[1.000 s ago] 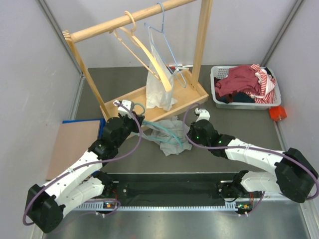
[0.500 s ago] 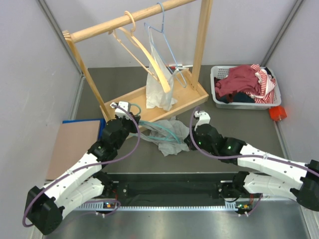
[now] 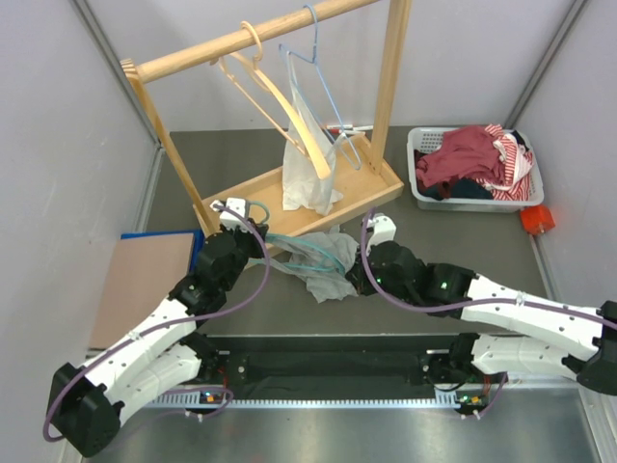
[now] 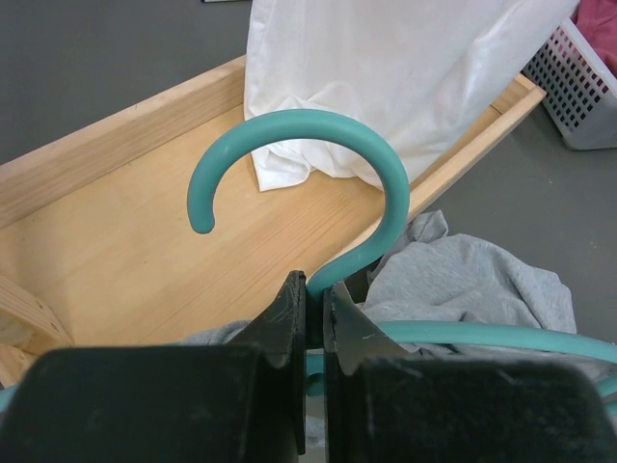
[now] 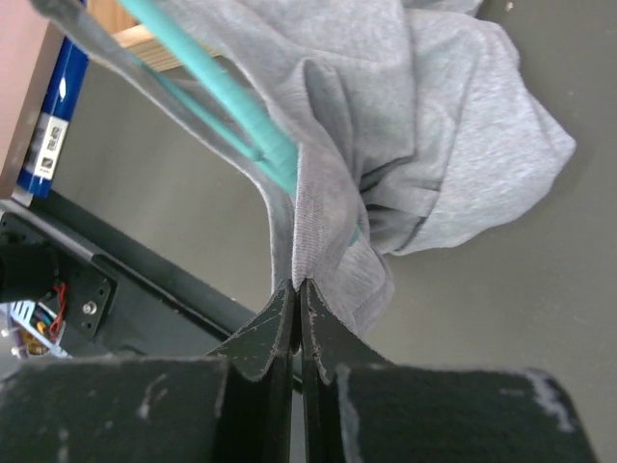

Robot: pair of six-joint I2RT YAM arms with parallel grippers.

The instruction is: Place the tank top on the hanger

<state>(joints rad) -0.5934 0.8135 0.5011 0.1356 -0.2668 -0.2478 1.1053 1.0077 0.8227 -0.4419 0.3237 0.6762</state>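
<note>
The teal hanger point(image 4: 299, 125) is lifted at its neck by my left gripper point(image 4: 313, 285), which is shut on it just below the curved hook. In the top view the left gripper point(image 3: 262, 234) sits in front of the wooden rack base, and the hanger point(image 3: 310, 248) runs right from it into the grey tank top point(image 3: 326, 268). The tank top point(image 5: 463, 145) hangs bunched over one hanger arm point(image 5: 224, 89), partly resting on the table. My right gripper point(image 5: 297, 287) is shut on a ribbed edge of the tank top; from above, the right gripper point(image 3: 354, 279) is at the cloth's right side.
A wooden clothes rack point(image 3: 289, 193) stands behind, carrying a pale wooden hanger point(image 3: 280, 101), a light blue wire hanger point(image 3: 323, 77) and a white cloth garment point(image 3: 308, 174). A white basket point(image 3: 422, 188) of red clothes is at far right. A brown board point(image 3: 145, 280) lies left.
My right gripper has stayed shut on the tank top's edge and lifted it, moving slightly left. The left gripper has stayed shut on the hanger, shifting only slightly.
</note>
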